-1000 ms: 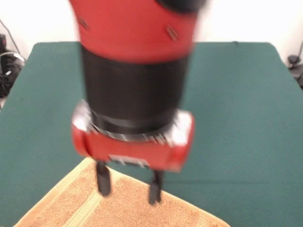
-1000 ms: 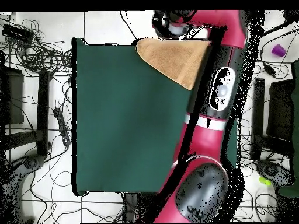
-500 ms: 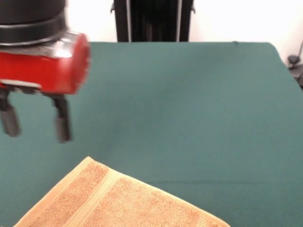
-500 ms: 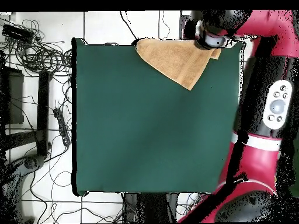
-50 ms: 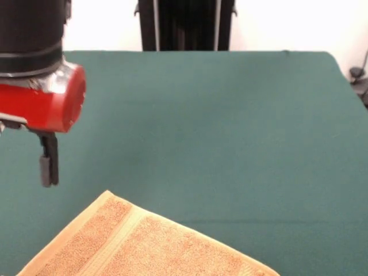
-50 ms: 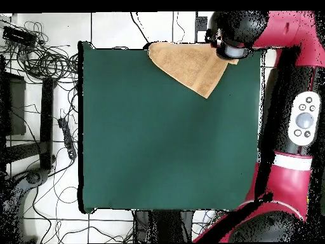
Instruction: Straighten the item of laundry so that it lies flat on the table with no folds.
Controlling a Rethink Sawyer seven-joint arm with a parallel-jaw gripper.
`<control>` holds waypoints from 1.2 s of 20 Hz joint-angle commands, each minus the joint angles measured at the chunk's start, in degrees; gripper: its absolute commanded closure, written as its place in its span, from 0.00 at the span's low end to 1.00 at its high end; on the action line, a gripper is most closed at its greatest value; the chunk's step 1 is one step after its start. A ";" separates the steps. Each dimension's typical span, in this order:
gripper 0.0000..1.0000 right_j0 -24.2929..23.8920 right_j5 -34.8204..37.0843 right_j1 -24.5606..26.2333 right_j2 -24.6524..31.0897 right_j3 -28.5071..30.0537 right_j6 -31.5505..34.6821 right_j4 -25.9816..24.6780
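Jaws clear of towel, towel on table

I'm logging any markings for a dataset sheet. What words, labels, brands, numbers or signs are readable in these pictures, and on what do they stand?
None can be read.
The towel shows only a plain paler woven band, no tag or print.
The table is plain green cloth with no marking.
The gripper and its red housing carry no legible lettering.
The arm's button panel in the overhead view has round buttons, with any symbols too small to read.
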 commanded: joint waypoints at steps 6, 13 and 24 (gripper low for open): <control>0.00 9.64 -3.37 6.65 -7.46 -1.48 14.67 5.22; 0.00 12.60 -3.58 9.63 -6.89 -9.33 10.39 4.18; 0.00 13.37 -2.79 13.99 0.94 -23.15 -1.48 -4.96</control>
